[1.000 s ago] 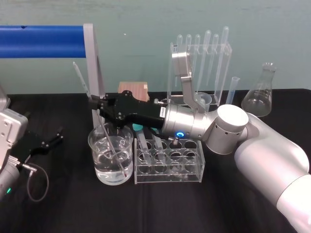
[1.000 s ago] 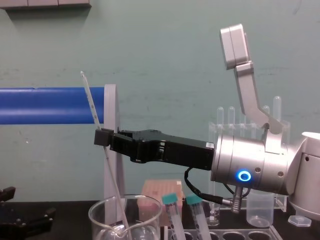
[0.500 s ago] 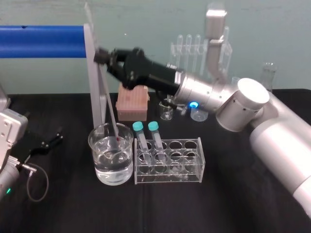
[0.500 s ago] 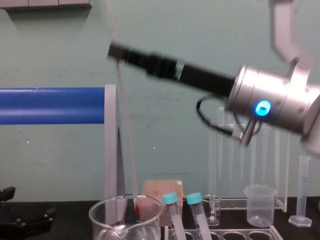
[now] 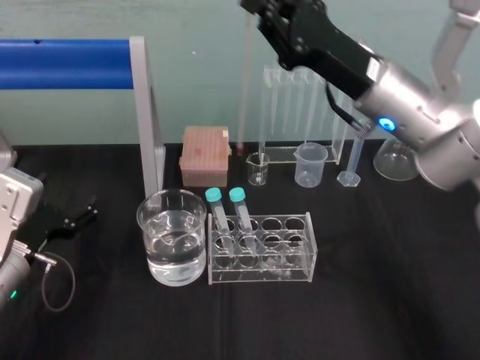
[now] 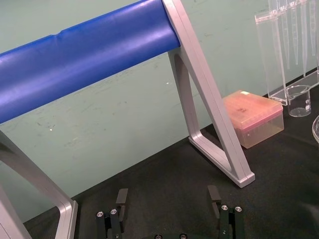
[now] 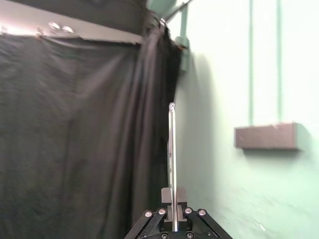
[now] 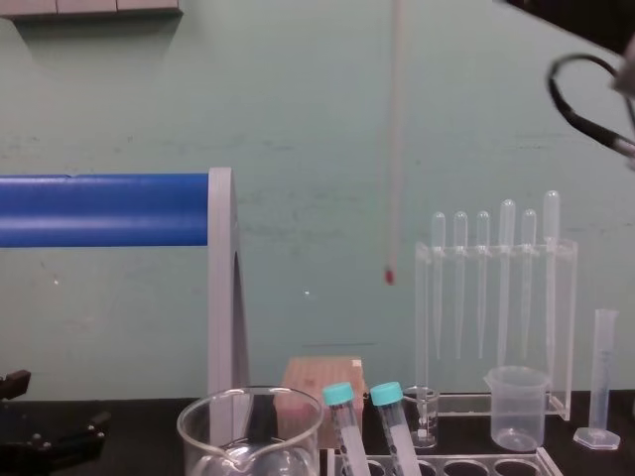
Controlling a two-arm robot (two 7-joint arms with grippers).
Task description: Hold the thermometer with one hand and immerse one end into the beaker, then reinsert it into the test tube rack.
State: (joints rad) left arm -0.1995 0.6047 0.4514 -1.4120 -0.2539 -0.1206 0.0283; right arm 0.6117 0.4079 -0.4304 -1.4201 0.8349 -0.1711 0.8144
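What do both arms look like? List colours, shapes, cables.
Right gripper: long black fingers on a silver cylindrical wrist with a glowing blue ring light and a black cable. Left gripper: black fingers, boxy pale grey wrist, looped grey cable.

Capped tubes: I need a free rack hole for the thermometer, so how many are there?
2. One tube leans at the rack's left end, beside the beaker; the second tube stands just right of it. The other holes look empty.
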